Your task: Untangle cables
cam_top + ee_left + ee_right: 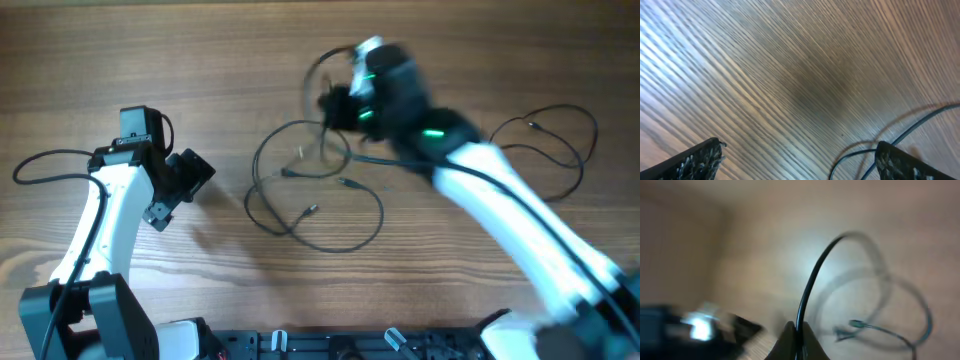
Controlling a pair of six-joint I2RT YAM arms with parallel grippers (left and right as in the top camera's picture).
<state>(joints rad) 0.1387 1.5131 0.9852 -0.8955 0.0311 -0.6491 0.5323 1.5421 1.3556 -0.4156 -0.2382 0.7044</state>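
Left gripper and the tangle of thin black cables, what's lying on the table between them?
Nothing. In the overhead view, only bare wood-grain table separates the left gripper from the thin black cables.

Matt wood-grain table (790, 75) (faintly streaked) under smooth black cables (809, 282).
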